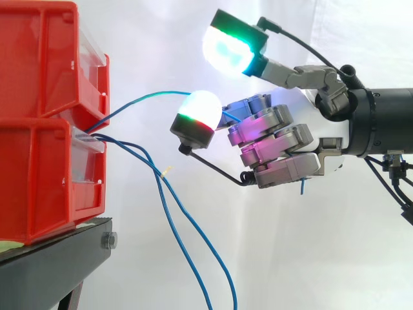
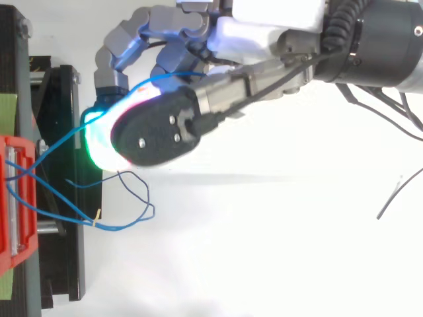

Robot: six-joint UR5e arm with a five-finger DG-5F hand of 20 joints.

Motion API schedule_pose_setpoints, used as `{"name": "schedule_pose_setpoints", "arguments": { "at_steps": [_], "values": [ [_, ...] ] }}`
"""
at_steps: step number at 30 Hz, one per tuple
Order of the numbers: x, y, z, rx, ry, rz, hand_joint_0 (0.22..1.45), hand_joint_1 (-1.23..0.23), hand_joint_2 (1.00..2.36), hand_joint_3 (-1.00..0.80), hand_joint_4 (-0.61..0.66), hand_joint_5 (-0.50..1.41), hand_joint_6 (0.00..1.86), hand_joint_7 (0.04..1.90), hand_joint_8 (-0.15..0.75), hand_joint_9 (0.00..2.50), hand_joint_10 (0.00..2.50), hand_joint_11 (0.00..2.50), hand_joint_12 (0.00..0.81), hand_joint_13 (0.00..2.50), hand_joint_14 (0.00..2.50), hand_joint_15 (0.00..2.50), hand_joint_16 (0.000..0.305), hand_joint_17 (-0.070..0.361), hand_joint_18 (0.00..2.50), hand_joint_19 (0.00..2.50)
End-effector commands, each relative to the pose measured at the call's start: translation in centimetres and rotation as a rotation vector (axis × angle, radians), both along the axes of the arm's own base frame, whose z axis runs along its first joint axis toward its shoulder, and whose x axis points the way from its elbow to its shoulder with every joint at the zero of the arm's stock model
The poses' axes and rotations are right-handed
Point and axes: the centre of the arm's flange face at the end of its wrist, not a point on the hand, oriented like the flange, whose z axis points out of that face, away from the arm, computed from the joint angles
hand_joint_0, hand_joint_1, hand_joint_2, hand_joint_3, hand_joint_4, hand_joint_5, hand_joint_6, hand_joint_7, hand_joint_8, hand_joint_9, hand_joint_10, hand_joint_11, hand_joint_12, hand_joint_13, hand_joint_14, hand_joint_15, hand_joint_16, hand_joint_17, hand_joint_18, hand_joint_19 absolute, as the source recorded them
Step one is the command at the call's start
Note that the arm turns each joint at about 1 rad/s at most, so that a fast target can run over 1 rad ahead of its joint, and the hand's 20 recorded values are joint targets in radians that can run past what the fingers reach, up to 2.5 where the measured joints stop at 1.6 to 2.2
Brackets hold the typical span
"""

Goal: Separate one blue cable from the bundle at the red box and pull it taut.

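Grey fingers of the robot hand curl tight around one blue cable, with one glowing fingertip raised above the rest and a short cable end poking out beneath the palm. From that grip the cable runs left in a shallow arc, lifted clear of the others, to the mouth of the lower red bin, which sits under a second red bin on a black stand. Loose blue cables droop from the same opening in slack loops before a white curtain.
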Motion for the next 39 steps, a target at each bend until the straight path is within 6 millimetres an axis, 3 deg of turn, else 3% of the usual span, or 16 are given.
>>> {"name": "schedule_pose_setpoints", "arguments": {
  "at_steps": [1,3,4,7,10,13,15,19,25,31,32,39],
  "values": [
    [0.0,0.0,0.0,0.0,0.0,0.0,0.6,-0.43,1.01,-0.42,0.19,-0.15,0.89,0.95,0.324,0.98,2.5,1.93,0.43,1.13,2.4,1.26,0.053,0.119,1.5,1.6],
    [0.0,0.2,0.0,0.0,0.0,0.002,0.61,-0.44,1.01,-0.35,0.19,-0.15,0.89,0.95,0.314,0.99,2.5,1.92,0.439,1.15,2.41,1.25,0.055,0.125,1.52,1.53],
    [0.0,0.2,0.0,0.0,0.0,0.002,0.61,-0.49,1.01,-0.26,0.21,-0.14,0.9,0.93,0.328,1.02,2.5,1.89,0.472,1.19,2.42,1.21,0.063,0.142,1.58,1.35],
    [0.0,0.2,0.0,0.0,0.0,0.002,0.6,-0.53,1.01,-0.21,0.23,-0.15,0.9,0.91,0.348,1.0,2.5,1.84,0.491,1.2,2.44,1.22,0.067,0.151,1.6,1.3],
    [0.0,0.2,0.0,0.0,-0.001,0.003,0.58,-0.63,1.01,-0.32,0.24,-0.17,0.91,0.89,0.367,0.86,2.5,1.87,0.473,1.15,2.46,1.23,0.062,0.14,1.54,1.41],
    [0.1,-0.2,-0.5,-0.006,0.002,-0.003,0.53,-0.6,1.0,-0.42,0.23,-0.2,0.91,0.86,0.384,0.7,2.5,1.92,0.456,1.08,2.5,1.32,0.059,0.133,1.49,1.49],
    [-0.1,-0.1,-1.3,-0.009,0.008,-0.004,0.52,-0.58,1.0,-0.46,0.24,-0.21,0.91,0.83,0.392,0.64,2.5,1.9,0.46,1.02,2.5,1.21,0.062,0.139,1.48,1.42],
    [-0.2,-0.2,-2.0,-0.007,0.011,-0.041,0.51,-0.54,1.0,-0.5,0.26,-0.22,0.91,0.81,0.422,0.61,2.5,2.09,0.479,1.05,2.5,1.13,0.066,0.148,1.52,1.12],
    [0.0,-0.4,-1.7,-0.007,-0.011,-0.054,0.51,-0.53,1.0,-0.5,0.27,-0.22,0.9,0.79,0.433,0.61,2.5,2.02,0.519,1.19,2.5,1.16,0.069,0.156,1.56,0.9],
    [-0.2,-0.6,-2.0,-0.039,0.002,-0.079,0.51,-0.51,1.0,-0.5,0.28,-0.22,0.89,0.8,0.467,0.77,2.5,2.12,0.552,1.5,2.5,1.02,0.076,0.17,1.86,0.75],
    [-0.2,-0.6,-1.9,-0.041,0.001,-0.082,0.51,-0.51,1.0,-0.5,0.28,-0.22,0.89,0.8,0.476,0.8,2.5,2.15,0.557,1.57,2.5,1.04,0.23,0.172,1.94,0.75],
    [-0.1,0.0,-2.0,-0.057,0.006,-0.093,0.51,-0.5,1.0,-0.5,0.31,-0.21,0.87,0.81,0.528,1.02,2.5,2.41,0.622,1.81,2.5,1.09,0.254,0.191,2.35,0.68]
  ]
}}
